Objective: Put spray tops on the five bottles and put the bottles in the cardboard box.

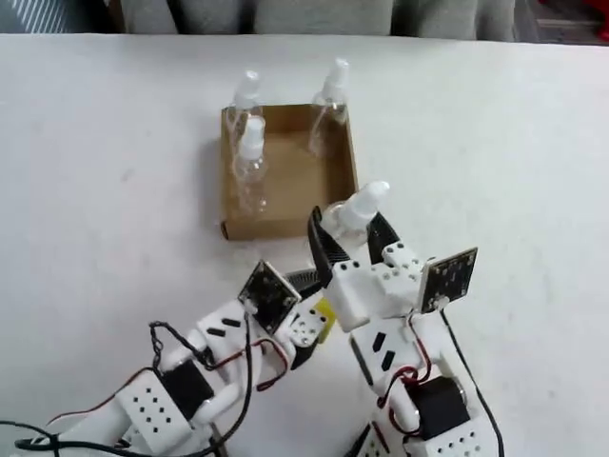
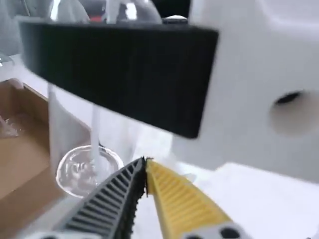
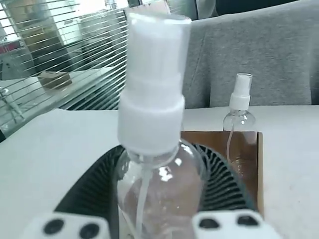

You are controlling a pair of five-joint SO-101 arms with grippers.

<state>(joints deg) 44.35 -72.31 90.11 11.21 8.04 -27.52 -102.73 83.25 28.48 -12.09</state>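
Observation:
The cardboard box (image 1: 285, 221) sits mid-table with three clear capped bottles upright in it: far left (image 1: 245, 100), far right (image 1: 332, 90) and left middle (image 1: 251, 152). My right gripper (image 1: 350, 230) is shut on another clear bottle (image 1: 364, 202) with a white spray top, held upright by the box's near right corner. In the right wrist view this bottle (image 3: 152, 104) stands between the black fingers (image 3: 92, 186), with the box (image 3: 246, 144) and a bottle (image 3: 239, 112) behind. My left gripper (image 1: 304, 280) is shut and empty just beside the right one; its black and yellow fingertips (image 2: 145, 169) meet below the held bottle's base (image 2: 84, 167).
White table (image 1: 495, 143) lies all around the box. The two arms are crowded together at the near edge, with loose cables (image 1: 224, 367) over the left arm. Grey chairs (image 1: 324, 14) line the far side.

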